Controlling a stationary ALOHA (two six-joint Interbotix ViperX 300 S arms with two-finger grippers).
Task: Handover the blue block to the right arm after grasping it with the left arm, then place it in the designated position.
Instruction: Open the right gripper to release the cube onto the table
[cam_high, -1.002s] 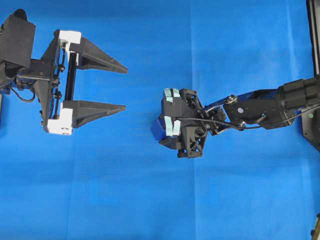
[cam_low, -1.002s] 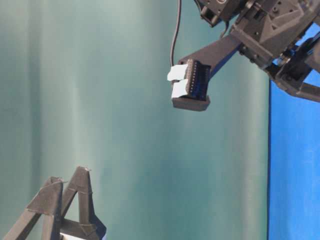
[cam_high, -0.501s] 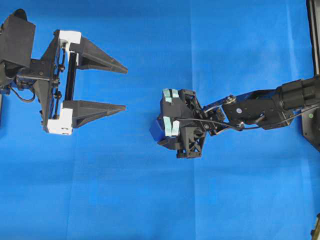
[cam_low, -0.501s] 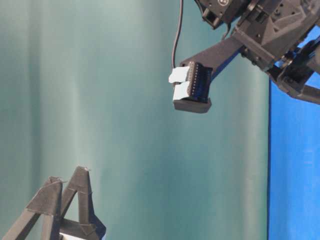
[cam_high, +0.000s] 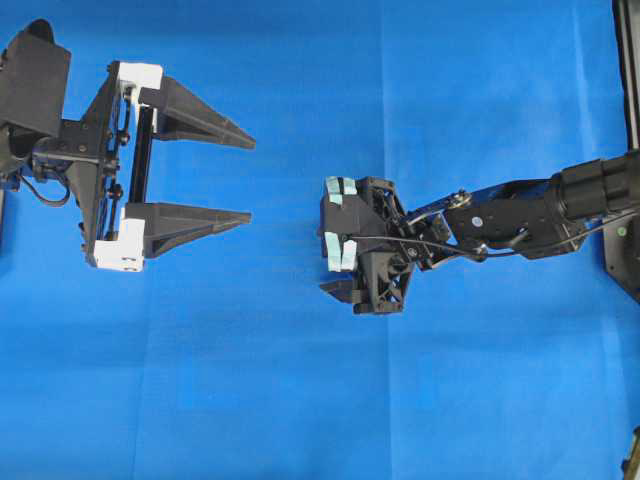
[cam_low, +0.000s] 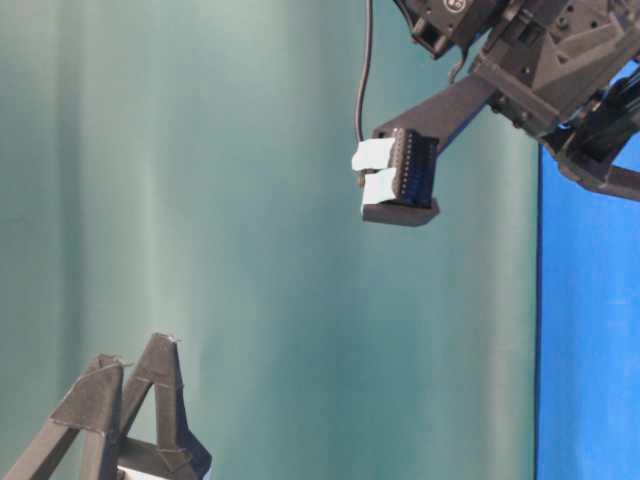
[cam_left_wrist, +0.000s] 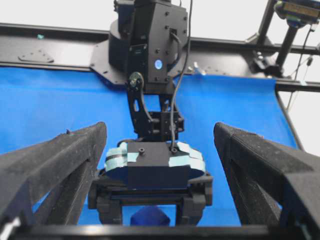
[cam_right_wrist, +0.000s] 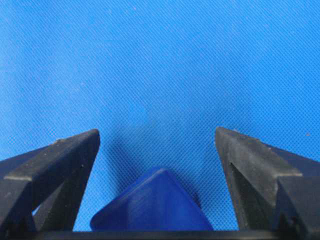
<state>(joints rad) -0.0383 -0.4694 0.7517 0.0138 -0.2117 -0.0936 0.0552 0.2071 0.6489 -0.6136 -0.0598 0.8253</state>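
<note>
right gripper (cam_right_wrist: 157, 145): fingers spreading apart, gripping nothing; blue block (cam_right_wrist: 152, 202) lying between them on blue cloth (cam_right_wrist: 160, 60) | left gripper (cam_high: 250, 175): fingers standing wide, holding nothing

Left arm (cam_high: 60, 160): matte black housing showing small screw heads, with a thin black cable looping at its side. Two pointed, wedge-shaped black fingers (cam_high: 195, 215) are sitting on white plastic brackets (cam_high: 125, 245). Right arm (cam_high: 520, 215): black cylindrical and angular links, with a slim black cable (cam_high: 420, 240) running along the wrist. Pale-green tape patches (cam_high: 338, 250) are covering parts of its gripper block. In the left wrist view, a round blue-white light (cam_left_wrist: 158, 64) is glowing on its black housing.
</note>
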